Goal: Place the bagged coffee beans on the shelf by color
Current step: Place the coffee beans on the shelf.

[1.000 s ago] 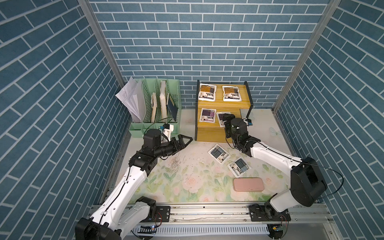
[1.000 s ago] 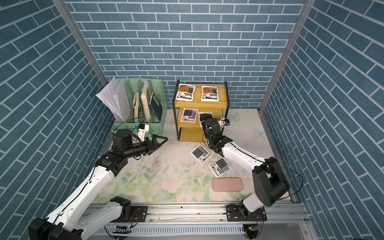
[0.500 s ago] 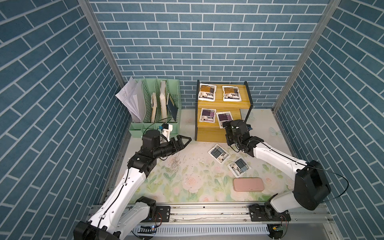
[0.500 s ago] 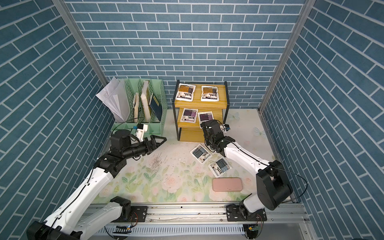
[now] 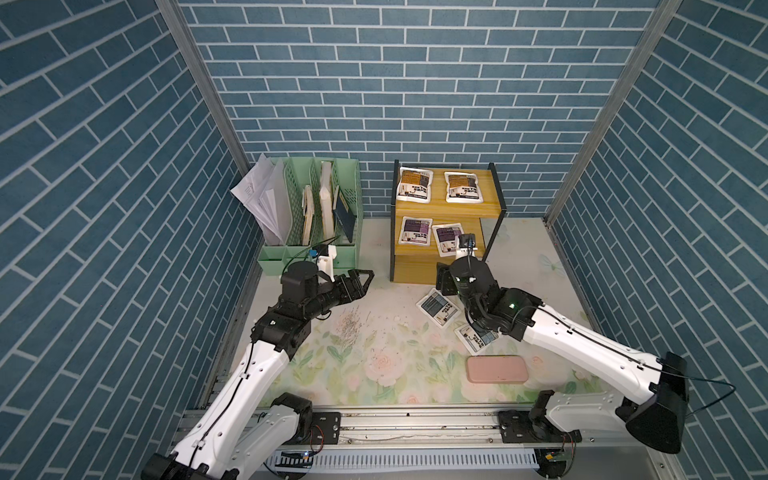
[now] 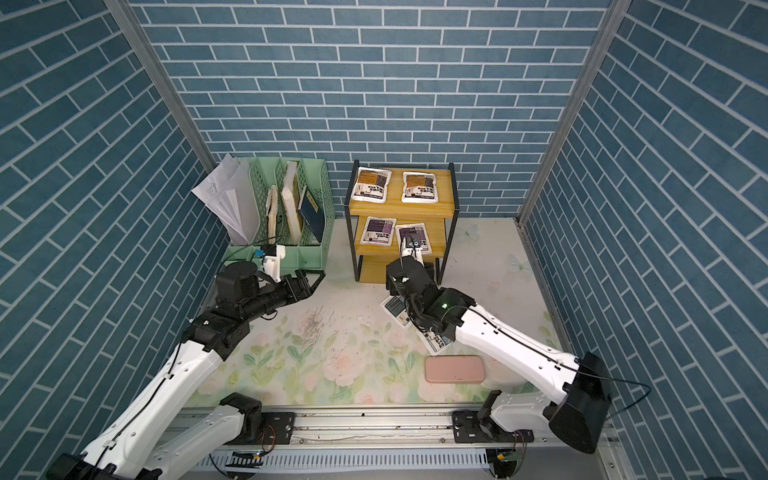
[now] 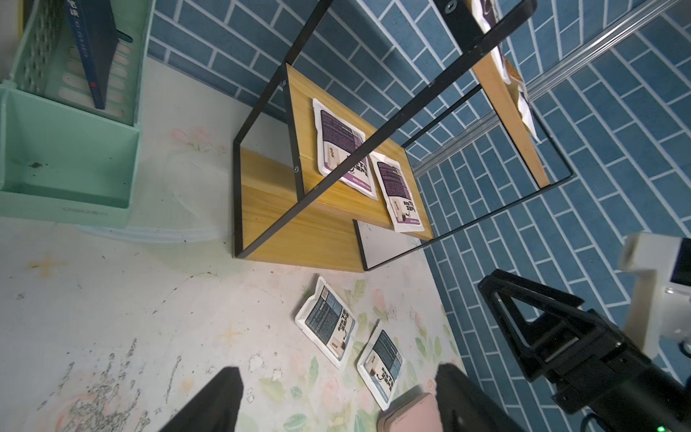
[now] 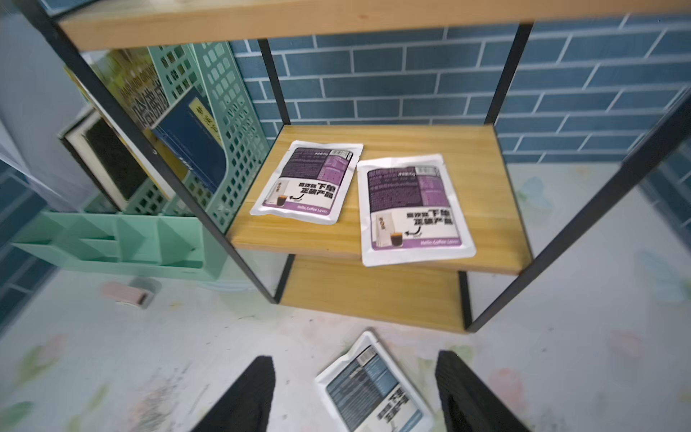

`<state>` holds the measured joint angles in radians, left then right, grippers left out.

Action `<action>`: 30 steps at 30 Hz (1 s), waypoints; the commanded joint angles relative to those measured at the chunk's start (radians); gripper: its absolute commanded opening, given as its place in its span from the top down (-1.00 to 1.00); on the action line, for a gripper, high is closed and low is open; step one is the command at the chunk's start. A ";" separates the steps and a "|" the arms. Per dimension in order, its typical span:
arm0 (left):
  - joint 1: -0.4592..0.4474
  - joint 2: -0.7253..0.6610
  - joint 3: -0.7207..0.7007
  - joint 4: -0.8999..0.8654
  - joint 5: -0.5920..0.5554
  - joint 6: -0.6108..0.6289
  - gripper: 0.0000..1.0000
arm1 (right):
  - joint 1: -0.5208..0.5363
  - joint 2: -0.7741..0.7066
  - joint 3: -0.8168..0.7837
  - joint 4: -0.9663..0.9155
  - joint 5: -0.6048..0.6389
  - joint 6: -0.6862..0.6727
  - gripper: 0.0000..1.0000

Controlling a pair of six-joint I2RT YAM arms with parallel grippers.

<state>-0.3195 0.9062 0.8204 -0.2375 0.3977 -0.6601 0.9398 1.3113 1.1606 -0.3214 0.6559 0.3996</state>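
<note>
On the shelf (image 5: 489, 195) the two orange-brown pouches (image 5: 413, 185) are laid on the top board and the two purple pouches (image 5: 414, 230) on the middle board. Nothing is seen on the lowest board. The two grey-blue pouches (image 7: 327, 327) are found flat on the bench (image 5: 374, 353), just in front of the shelf and near to each other. One of them is partly hidden under the right arm (image 5: 582, 345) in both top views. The pink case (image 5: 496, 369) is lying close beside one of them.

The jaws of the right arm are held apart, with nothing between them, above the grey-blue pouch nearer the shelf (image 8: 374, 389). The jaws of the left arm (image 5: 257, 365) are opened wide and empty, well apart from the pouches.

Each pouch is judged to be light, thin and soft, with a smooth film that may be slippery. Because it is lying flat, little is offered for a pinch from above. It is probably best taken at the white sealed border, on a short side or a corner, where the film is stiffer and the filling is not squeezed. If it is held by one edge, sagging is to be expected, so a firm closing is advised. Breaking is not much feared.
</note>
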 commanded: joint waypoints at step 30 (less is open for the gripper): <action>-0.004 -0.008 0.010 -0.088 -0.098 0.062 -0.74 | -0.448 0.129 -0.010 0.144 -0.806 -1.643 0.12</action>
<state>-0.3195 0.9051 0.8204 -0.3065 0.3096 -0.6155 0.4965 1.4029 1.1164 -0.1379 -0.0807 -1.1957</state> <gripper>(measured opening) 0.868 0.441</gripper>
